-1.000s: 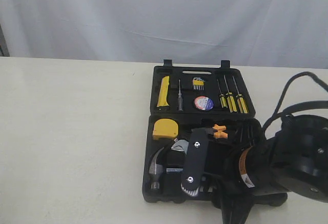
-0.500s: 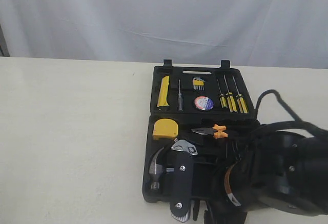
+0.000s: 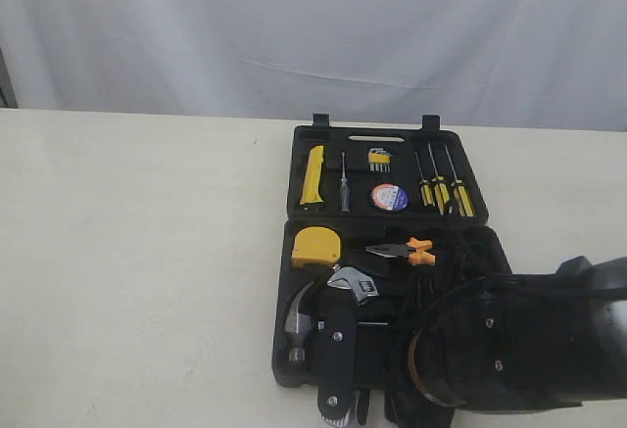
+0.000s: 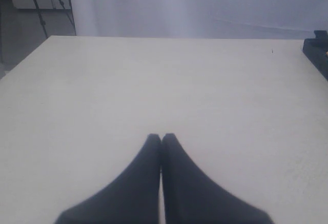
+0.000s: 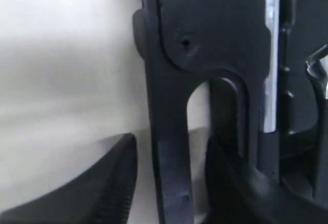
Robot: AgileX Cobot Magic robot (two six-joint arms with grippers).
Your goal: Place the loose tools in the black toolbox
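Black toolbox (image 3: 392, 139) lies open on table (image 3: 147, 252). Pliers (image 3: 402, 250), tape roll (image 3: 389, 197), tape measure (image 3: 316, 246) and yellow knife (image 3: 313, 175) all sit in own slots. Right gripper (image 5: 171, 147) half open, one finger each side of box's near edge, not squeezing yet. Maybe getting ready to shut box. Left gripper (image 4: 161, 141) closed, empty, off to side.

The right gripper (image 3: 358, 406) has drawn back toward 6 o'clock, off the pliers (image 3: 404, 250) and the wrench head (image 3: 355, 283), and now sits at the near rim of the black toolbox (image 3: 282, 350). The arm's cable loop at 3 o'clock has dropped from view.
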